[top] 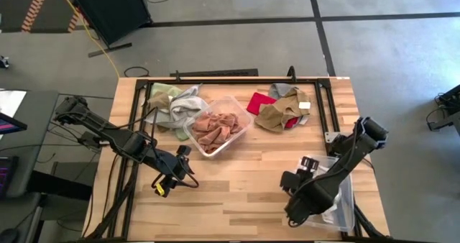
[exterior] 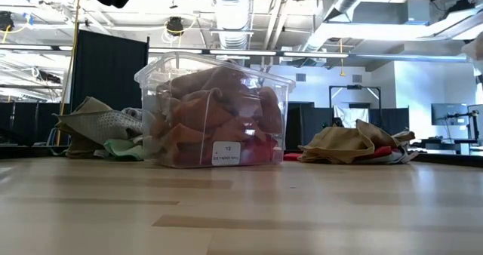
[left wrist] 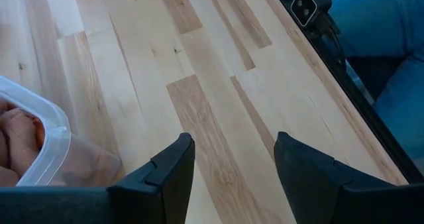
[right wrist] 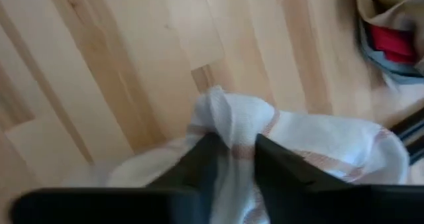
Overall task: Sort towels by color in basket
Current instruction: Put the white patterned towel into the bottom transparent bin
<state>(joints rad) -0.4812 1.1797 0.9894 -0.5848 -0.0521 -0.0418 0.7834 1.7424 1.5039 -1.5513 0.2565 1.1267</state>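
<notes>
I am pinching a white towel (right wrist: 311,158) with faint reddish stripes between the fingers of my right gripper (right wrist: 235,159), a fold of the cloth bunching up between them. In the high view my right gripper (top: 296,200) is hanging over the near right corner of the table (top: 244,178), above a clear bin (top: 343,207) there; the arm is hiding most of it, so the towel is probably lying in or over that bin. My left gripper (left wrist: 232,168) is hovering with its fingers spread apart over bare wood near the middle-left of the table, holding nothing. Just beyond it a second clear bin (top: 241,126) is sitting filled with rust-orange towels (top: 215,128). Behind that bin, at the far left, a pale green towel (top: 164,95) and a grey towel (top: 185,103) are lying in a heap. At the far right, a tan-brown towel (top: 280,113) is resting across a red towel (top: 259,101), well apart from my right gripper.
</notes>
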